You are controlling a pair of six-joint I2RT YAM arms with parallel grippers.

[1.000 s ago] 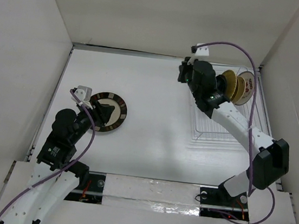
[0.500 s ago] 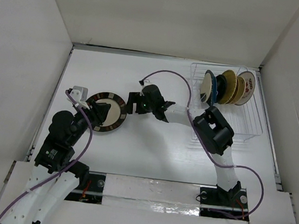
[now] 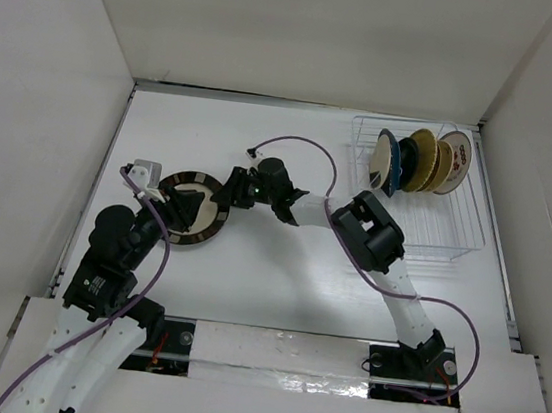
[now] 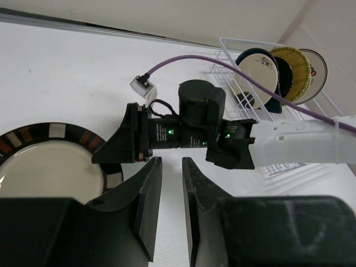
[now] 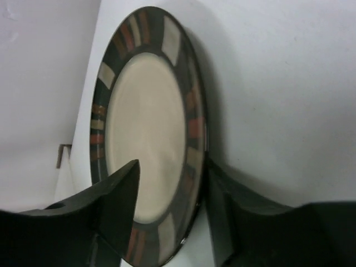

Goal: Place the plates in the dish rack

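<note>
A brown-rimmed cream plate lies flat on the table at the left; it also shows in the left wrist view and the right wrist view. My right gripper reaches across from the right. It is open and straddles the plate's near rim, with one finger over the cream centre and the other outside the rim. My left gripper hovers over the plate's left part, empty, its jaws a narrow gap apart. The white wire dish rack holds five upright plates.
In the rack stand a cream floral plate backed by a dark blue one, a yellow woven-look plate, another yellow one and a white plate with red characters. White walls enclose the table. A purple cable arcs above the right arm.
My right arm has swung from the rack across to the left, and its open fingers now sit around the plate's rim. The left arm has hardly moved.
</note>
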